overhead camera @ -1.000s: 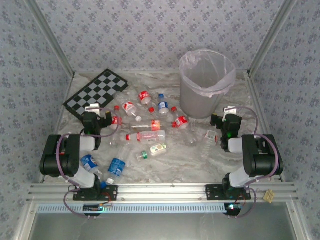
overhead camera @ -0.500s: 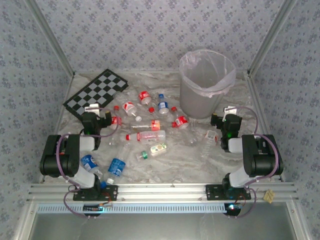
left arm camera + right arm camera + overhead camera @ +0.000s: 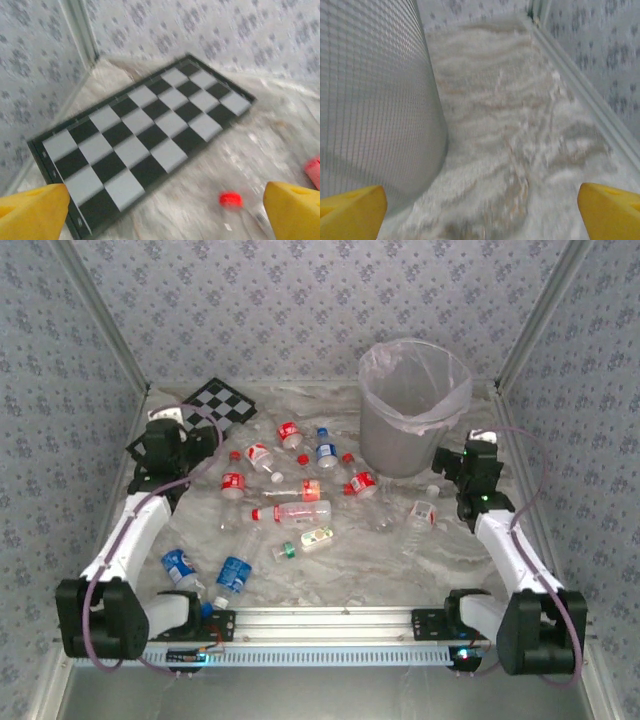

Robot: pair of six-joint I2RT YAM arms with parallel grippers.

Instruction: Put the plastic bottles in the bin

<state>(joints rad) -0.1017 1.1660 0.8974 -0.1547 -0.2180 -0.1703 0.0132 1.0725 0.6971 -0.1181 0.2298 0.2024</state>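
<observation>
Both arms are now stretched forward, left gripper [image 3: 164, 210] and right gripper [image 3: 480, 211] held wide apart, empty. Plastic bottles [image 3: 300, 512] are judged light, crushable, slippery; best pinched mid-label.

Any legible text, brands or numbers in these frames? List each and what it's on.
No text is readable.
The plastic bottles have red, blue and green labels, but the print is too small and blurred.
The chequered board has plain squares and no readable markings.
The bin has no visible text.

Arms [image 3: 140, 530] [image 3: 512, 548] outstretched, both end effectors [image 3: 165, 200] [image 3: 481, 200] spread wide
</observation>
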